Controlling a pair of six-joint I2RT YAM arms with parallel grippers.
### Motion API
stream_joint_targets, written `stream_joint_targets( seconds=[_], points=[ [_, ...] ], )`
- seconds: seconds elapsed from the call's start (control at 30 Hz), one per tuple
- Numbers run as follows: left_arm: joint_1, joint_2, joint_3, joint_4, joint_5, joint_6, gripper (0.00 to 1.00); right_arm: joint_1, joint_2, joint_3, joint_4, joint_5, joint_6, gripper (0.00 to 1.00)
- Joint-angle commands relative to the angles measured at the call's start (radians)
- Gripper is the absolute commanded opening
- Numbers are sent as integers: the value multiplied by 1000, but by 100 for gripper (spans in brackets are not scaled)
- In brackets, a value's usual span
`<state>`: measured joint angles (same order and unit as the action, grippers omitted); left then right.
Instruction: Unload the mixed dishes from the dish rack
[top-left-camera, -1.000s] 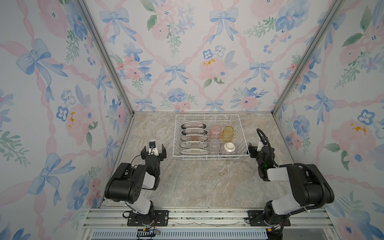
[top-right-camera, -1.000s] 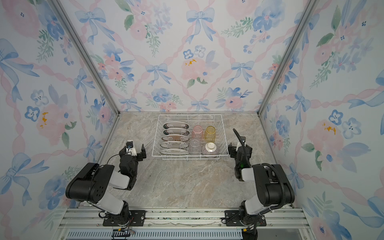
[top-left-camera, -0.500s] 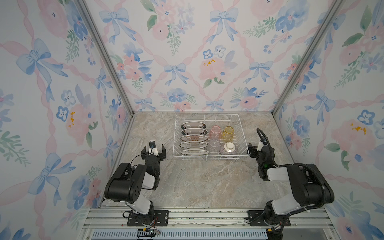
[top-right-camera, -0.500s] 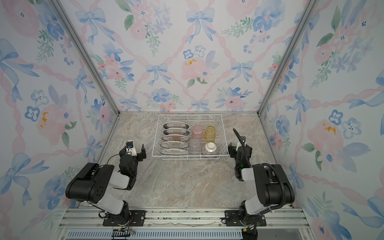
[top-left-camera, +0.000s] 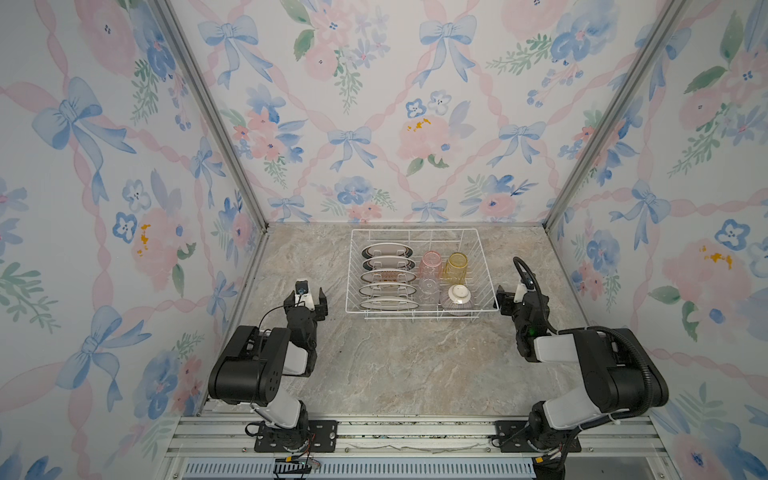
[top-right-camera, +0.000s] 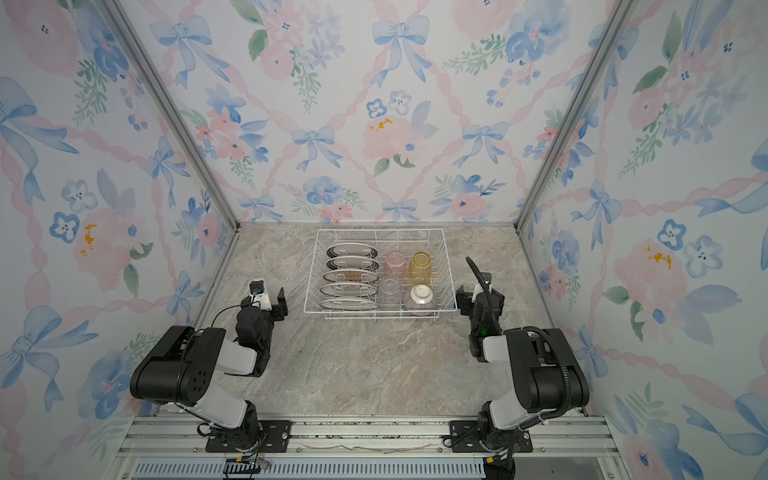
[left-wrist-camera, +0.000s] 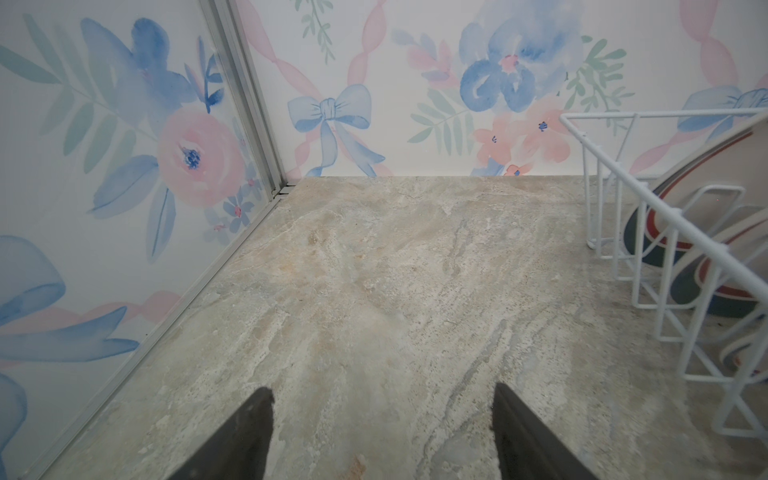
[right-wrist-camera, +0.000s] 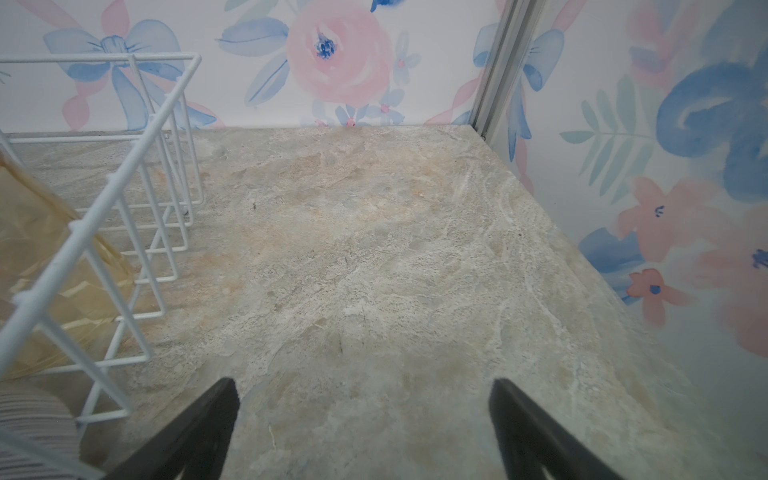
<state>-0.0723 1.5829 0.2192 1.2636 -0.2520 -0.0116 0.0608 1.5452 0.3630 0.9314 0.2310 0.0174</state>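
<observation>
The white wire dish rack (top-left-camera: 422, 310) is set mid-frame in both top views, on the marbled bench (top-left-camera: 395, 365), fully loaded. Five dark-rimmed white plates (top-left-camera: 387, 275) are slotted in the dividers at its left. Pink, yellow and clear glass tumblers (top-left-camera: 431, 262) and a small purple-striped bowl (top-left-camera: 456, 297), apparently inverted, are at its right. The left end effector (left-wrist-camera: 382, 399) and right end effector (right-wrist-camera: 361, 386) are parted wide and empty, flanking the rack. Unloading is judged not yet begun; a reach over the rim onto a first dish is called for.
</observation>
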Motion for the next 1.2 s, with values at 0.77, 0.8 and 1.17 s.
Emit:
stream_joint_targets(
  seconds=[0.77, 0.8, 1.17],
  points=[
    [-4, -195, 204, -472, 48, -4, 42, 3, 3, 21, -11, -18, -2, 97],
    [-10, -225, 220, -502, 56, -8, 41, 4, 2, 21, -11, -18, -1, 97],
    [-236, -273, 731, -1078, -13, 120, 53, -1, -4, 24, -13, -13, 8, 71]
  ],
)
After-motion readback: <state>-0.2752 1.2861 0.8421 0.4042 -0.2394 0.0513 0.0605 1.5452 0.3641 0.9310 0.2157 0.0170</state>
